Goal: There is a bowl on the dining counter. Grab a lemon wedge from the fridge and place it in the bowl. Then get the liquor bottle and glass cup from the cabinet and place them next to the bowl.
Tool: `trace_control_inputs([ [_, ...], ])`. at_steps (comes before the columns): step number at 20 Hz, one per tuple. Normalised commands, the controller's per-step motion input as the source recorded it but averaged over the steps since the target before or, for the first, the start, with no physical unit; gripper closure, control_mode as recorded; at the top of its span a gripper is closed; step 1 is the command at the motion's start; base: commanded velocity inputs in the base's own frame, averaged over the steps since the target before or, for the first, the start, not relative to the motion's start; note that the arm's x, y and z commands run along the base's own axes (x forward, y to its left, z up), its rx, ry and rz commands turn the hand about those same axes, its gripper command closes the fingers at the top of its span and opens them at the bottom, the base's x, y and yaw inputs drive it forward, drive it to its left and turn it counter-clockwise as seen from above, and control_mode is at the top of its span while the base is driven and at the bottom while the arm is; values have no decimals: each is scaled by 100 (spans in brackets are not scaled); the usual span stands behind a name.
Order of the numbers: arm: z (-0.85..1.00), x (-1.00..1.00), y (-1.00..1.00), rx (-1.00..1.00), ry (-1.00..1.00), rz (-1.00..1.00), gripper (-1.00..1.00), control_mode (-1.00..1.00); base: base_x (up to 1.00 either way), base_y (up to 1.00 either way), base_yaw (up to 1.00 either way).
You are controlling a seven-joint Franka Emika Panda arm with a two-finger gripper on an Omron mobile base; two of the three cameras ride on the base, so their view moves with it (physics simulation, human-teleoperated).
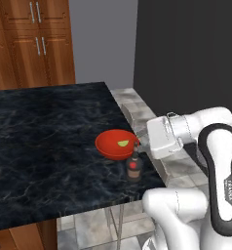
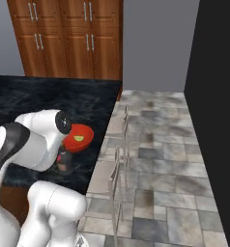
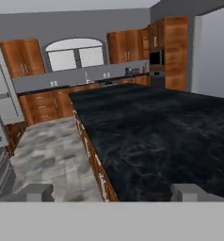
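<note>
Near the worktop's (image 1: pixel 45 132) right front corner sits one bowl (image 1: pixel 113 146), red, with one lemon wedge (image 1: pixel 123 143) lying inside it. One liquor bottle (image 1: pixel 134 167) stands upright just beside the bowl, on the side toward the front edge. No glass cup on the worktop; judged not yet fetched.

Hand (image 3: pixel 111 192): released, fingers spread wide, nothing between them. Held off the right edge, level with the bowl, looking along the worktop toward the far kitchen.

Step in hand, as judged: bottle set down, cup remaining. To do it well, draw the hand clear without brushing the bottle, then go to the cabinet (image 1: pixel 35 41) behind the far edge. Counted on it: eight bar handles.
</note>
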Motion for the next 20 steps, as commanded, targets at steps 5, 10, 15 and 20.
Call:
trace_control_inputs([
  [5,12,-49,3,-11,5,-33,-100,-100,0,0,0],
  [10,-25,-52,23,-17,-1,-20,-100,-100,0,0,0],
  [15,-39,-28,42,-24,0,-7,-100,-100,0,0,0],
  [20,-20,-18,11,-12,0,1,-100,-100,0,0,0],
])
